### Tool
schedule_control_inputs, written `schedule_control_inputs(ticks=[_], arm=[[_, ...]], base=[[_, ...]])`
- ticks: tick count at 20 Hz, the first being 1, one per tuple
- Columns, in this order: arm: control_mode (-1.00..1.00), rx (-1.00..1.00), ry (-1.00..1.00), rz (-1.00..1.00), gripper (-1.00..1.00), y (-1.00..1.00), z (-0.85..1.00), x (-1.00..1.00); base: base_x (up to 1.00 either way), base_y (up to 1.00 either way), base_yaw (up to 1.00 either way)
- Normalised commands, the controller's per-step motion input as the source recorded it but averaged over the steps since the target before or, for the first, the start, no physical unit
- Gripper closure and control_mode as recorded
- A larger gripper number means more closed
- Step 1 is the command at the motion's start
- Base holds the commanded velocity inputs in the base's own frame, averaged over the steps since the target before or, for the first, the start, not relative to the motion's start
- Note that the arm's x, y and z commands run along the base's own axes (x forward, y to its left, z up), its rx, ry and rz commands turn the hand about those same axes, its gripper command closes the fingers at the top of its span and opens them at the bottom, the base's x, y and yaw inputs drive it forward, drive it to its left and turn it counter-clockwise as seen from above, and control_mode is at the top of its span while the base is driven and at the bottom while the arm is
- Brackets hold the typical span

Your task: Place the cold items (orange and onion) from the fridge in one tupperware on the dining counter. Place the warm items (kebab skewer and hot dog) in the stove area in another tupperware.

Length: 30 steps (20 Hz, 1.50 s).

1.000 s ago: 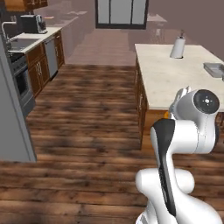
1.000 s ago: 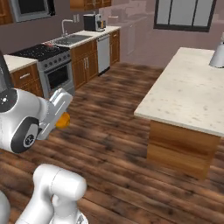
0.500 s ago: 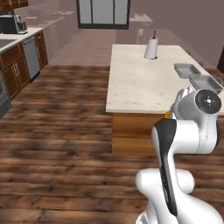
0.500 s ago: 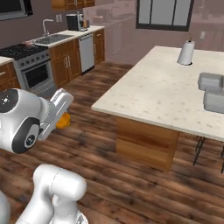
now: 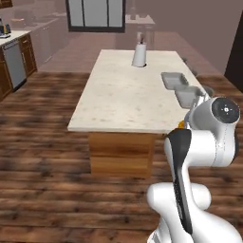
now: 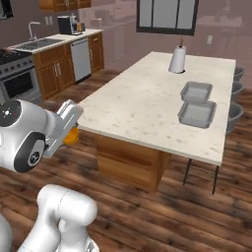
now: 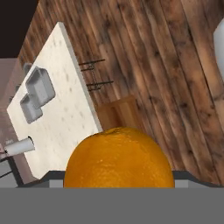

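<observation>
My gripper (image 6: 70, 129) is shut on the orange (image 7: 118, 158), which bulges large at the bottom of the hand view. From the right base view the orange (image 6: 73, 136) peeks out under the white hand, left of the dining counter (image 6: 142, 98). In the left base view a sliver of the orange (image 5: 181, 124) shows beside the arm's joint. Two grey tupperwares (image 6: 196, 91) (image 6: 197, 113) sit side by side on the counter's right part, well away from the hand. They also lie on the counter (image 5: 123, 95) as tupperwares (image 5: 173, 79) (image 5: 190, 95). Onion, kebab skewer and hot dog are out of view.
A paper towel roll (image 6: 177, 59) stands at the counter's far end. Stools (image 6: 237, 93) line the counter's right side. The stove (image 6: 17, 81), sink and dishwasher (image 6: 81, 59) run along the left wall. Wooden floor lies open between the robot and the counter.
The whole picture has shifted: the base has swung from the kitchen wall toward the dining counter, which now sits closer and centred. The orange stays in the gripper.
</observation>
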Motion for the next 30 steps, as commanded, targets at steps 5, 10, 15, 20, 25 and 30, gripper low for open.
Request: schedule_control_inputs(ticks=[5,10,15,20,25,30], arm=[[1.0,0.0,0.0,0.0,1.0,0.0,0.0,0.0],[1.0,0.0,0.0,0.0,1.0,0.0,0.0,0.0],[1.0,0.0,0.0,0.0,1.0,0.0,0.0,0.0],[1.0,0.0,0.0,0.0,1.0,0.0,0.0,0.0],[1.0,0.0,0.0,0.0,1.0,0.0,0.0,0.0],[1.0,0.0,0.0,0.0,1.0,0.0,0.0,0.0]], base=[[0.19,-1.0,0.0],[0.05,-1.0,0.05],[0.0,-1.0,0.16],[0.0,-1.0,0.22],[0.02,-1.0,0.26],[0.18,-1.0,0.31]])
